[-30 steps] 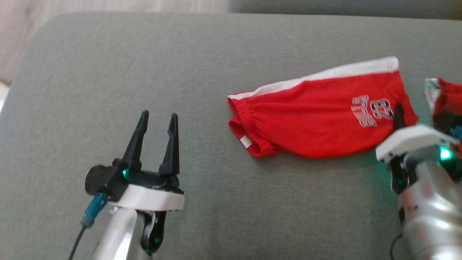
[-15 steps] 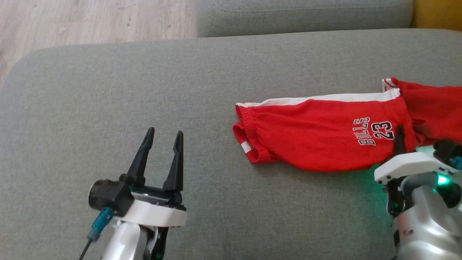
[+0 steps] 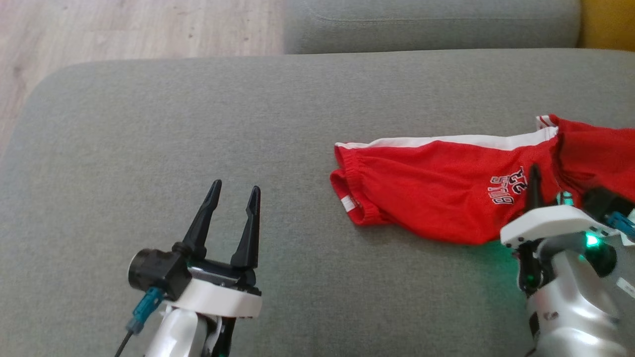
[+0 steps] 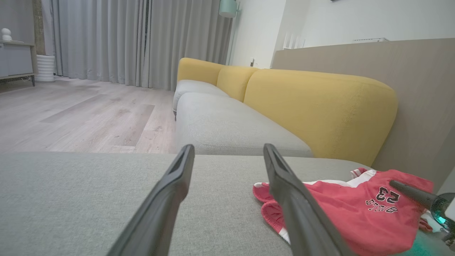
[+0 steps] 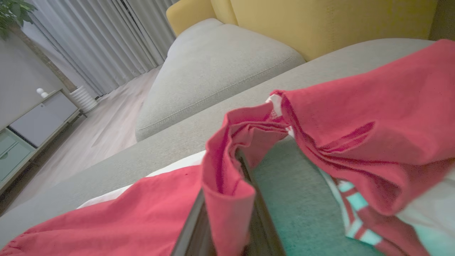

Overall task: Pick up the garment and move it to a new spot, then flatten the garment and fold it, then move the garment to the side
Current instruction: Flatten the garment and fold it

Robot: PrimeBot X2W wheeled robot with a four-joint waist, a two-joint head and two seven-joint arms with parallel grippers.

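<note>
Head view: red garment (image 3: 436,198) lying on the grey sofa seat (image 3: 173,124), right of centre in the frame.
At lower left, the left end effector (image 3: 236,186) sits over bare cushion well apart from the cloth, its two dark fingers spread. At the lower right edge, the right end effector (image 3: 535,181) has its fingers pressed together on a raised fold of the red fabric, seen close in the right wrist view. The gathered elastic edge points toward frame centre, a white stripe runs along the upper side, and black lettering lies near the pinched end. Pale wooden floor (image 3: 124,29) shows at upper left.
</note>
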